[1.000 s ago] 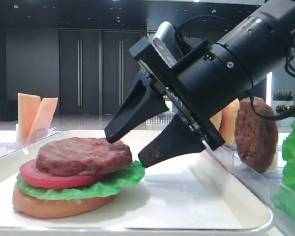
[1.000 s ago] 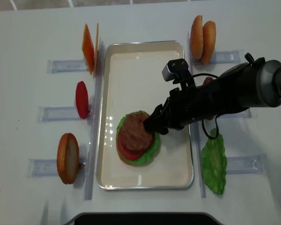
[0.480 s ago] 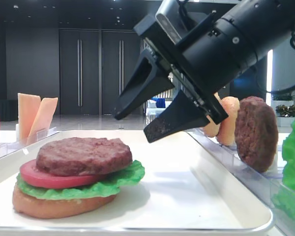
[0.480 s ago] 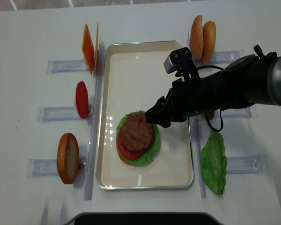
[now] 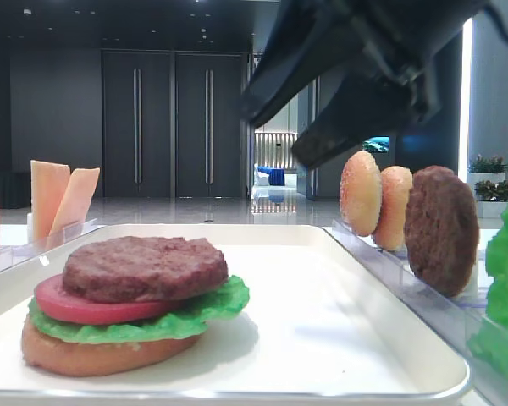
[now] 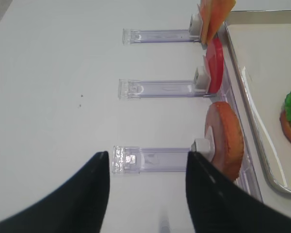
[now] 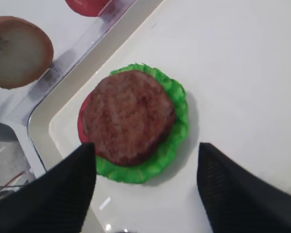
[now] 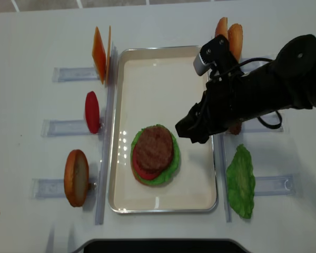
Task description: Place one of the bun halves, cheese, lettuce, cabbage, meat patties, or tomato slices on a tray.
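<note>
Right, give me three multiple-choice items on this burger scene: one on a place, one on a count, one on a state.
1. Where does the patty on the tray lie?
A. on the tomato slice
B. on the bare tray
C. in a rack
2. How many buns stand behind the right pincer?
A. one
B. two
C. four
3. How is the right pincer?
A. shut on lettuce
B. shut on cheese
C. open, holding nothing

Key: 1 A, the tomato shows red under the patty. 2 B, two stand side by side. 3 C, the wrist view shows its fingers apart above the stack.
</note>
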Tool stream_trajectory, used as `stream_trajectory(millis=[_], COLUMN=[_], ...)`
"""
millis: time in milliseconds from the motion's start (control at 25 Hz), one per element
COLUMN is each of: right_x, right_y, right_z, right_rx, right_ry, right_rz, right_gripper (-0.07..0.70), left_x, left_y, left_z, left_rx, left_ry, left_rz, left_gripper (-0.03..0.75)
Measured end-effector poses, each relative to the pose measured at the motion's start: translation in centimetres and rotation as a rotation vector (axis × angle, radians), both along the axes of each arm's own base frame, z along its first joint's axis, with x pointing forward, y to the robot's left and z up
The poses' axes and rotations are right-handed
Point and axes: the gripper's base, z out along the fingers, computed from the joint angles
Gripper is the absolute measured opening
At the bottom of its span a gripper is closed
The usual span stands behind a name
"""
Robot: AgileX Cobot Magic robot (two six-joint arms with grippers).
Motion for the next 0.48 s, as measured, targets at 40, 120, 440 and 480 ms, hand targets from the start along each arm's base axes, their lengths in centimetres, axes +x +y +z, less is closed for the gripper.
stream_trajectory(millis=[40, 120, 440, 480], right_x=[-0.5, -1.2, -3.4, -3.5], right_y=[-0.3, -1.1, -5.3, -6.0], right_z=[0.6, 2.0, 4.6, 4.6], right_rx=[-0.018, -0.053, -0.299, -0.342], right_ry=[0.001, -0.018, -0.008, 0.002], right_rz=[0.007, -0.006, -0.156, -0.180], right_gripper=[0.432, 0.421, 0.366, 0.363], left_x=[0.0, 0.0, 0.0, 0.0], left_y=[0.0, 0.0, 0.0, 0.0], left_z=[0.0, 0.0, 0.0, 0.0], left_rx=[0.000, 0.000, 0.000, 0.000], left_ry=[0.000, 0.000, 0.000, 0.000], left_rz=[0.000, 0.000, 0.000, 0.000], left_gripper=[0.391, 0.391, 0.391, 0.391])
